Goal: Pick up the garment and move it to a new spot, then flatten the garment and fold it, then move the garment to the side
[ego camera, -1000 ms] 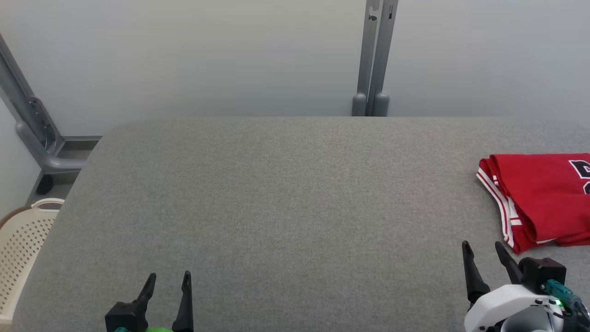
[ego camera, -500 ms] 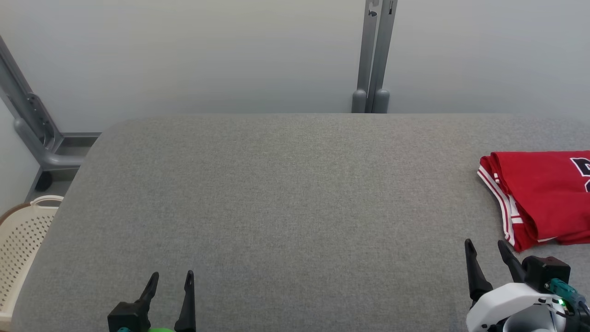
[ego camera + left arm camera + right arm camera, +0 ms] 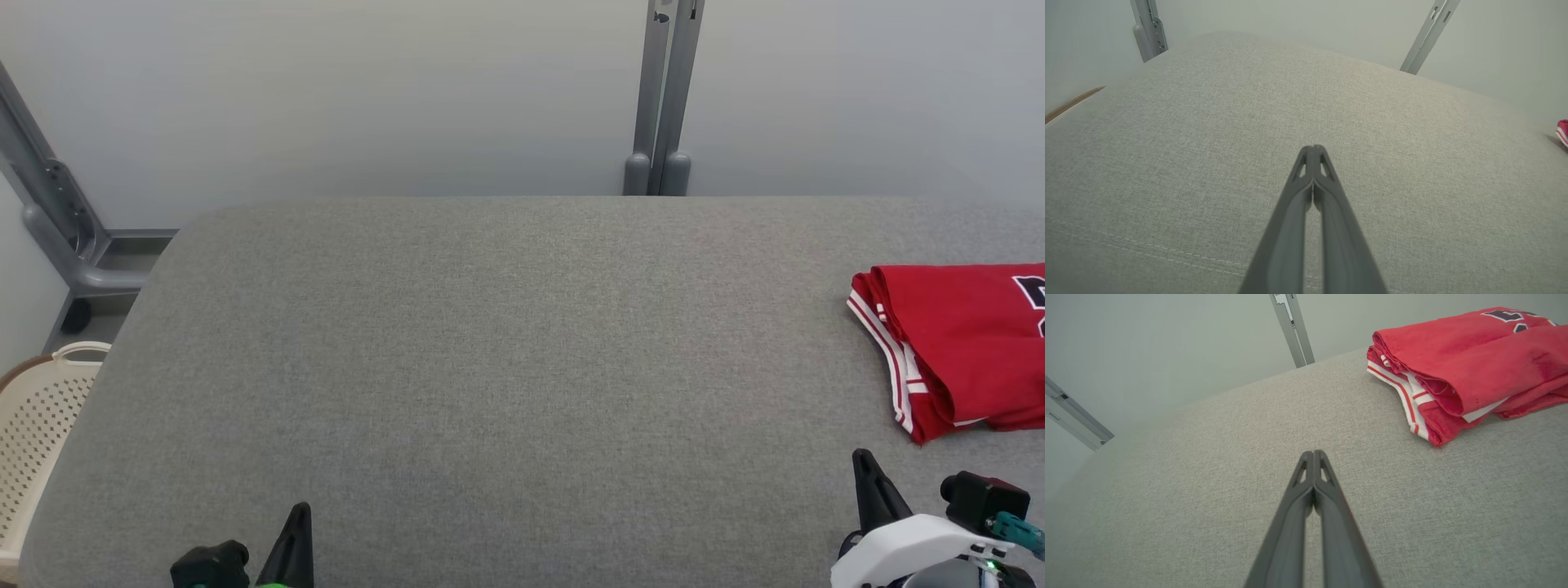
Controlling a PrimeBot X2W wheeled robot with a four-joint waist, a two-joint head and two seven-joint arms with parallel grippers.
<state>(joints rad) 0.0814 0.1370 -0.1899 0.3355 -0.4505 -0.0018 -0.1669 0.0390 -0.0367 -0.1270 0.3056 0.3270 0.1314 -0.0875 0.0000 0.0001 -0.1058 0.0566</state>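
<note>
Grey padded surface (image 3: 506,343), rounded corners, pale wall (image 3: 326,98) behind.

At right edge, about midway front to back: garment (image 3: 955,343), red, folded in layers. White-and-red striped trim along the side facing centre. Dark lettering on top, cut off by the head view's border. Flat on the surface, touched by neither claw.

Near front edge, left side: left gripper (image 3: 298,523), fingers pressed together to a single point, nothing between them. Over bare fabric, well apart from garment.

Near front-right corner: right gripper (image 3: 867,474), likewise closed tight and empty. Tip aimed just left of the garment's near corner, near it but apart.

Beyond left edge, low down: cream perforated basket (image 3: 37,433). Behind back edge: grey upright post (image 3: 661,98). Slanted grey frame (image 3: 49,212) at far left.
</note>
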